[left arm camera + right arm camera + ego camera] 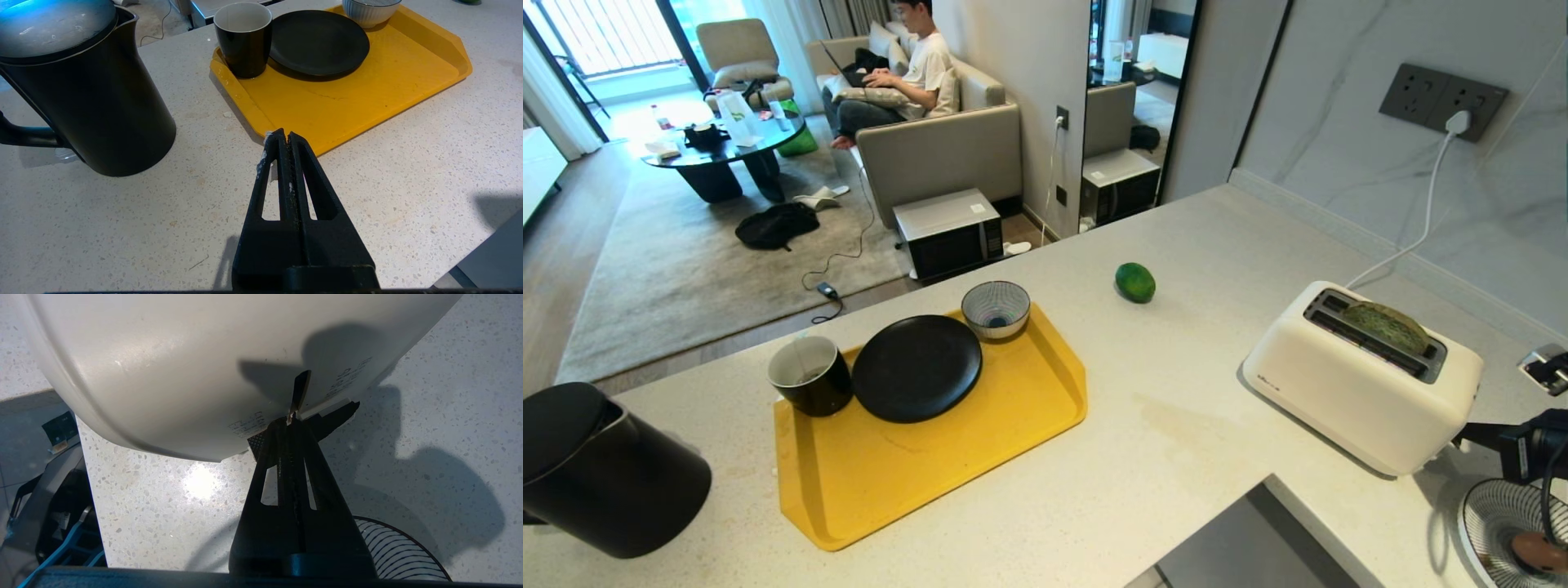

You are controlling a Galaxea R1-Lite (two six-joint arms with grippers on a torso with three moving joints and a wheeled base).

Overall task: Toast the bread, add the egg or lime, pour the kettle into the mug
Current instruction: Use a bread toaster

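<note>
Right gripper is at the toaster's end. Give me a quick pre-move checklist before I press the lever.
1. Bread seated in a toaster slot: ok, top still proud.
2. Toaster plugged into the wall: ok.
3. Right gripper shut, tips at the lever: ok.
4. Lever already down: cannot tell.
5. Left gripper shut, clear of the kettle and tray: ok.
6. Plate empty for the toast: ok.
</note>
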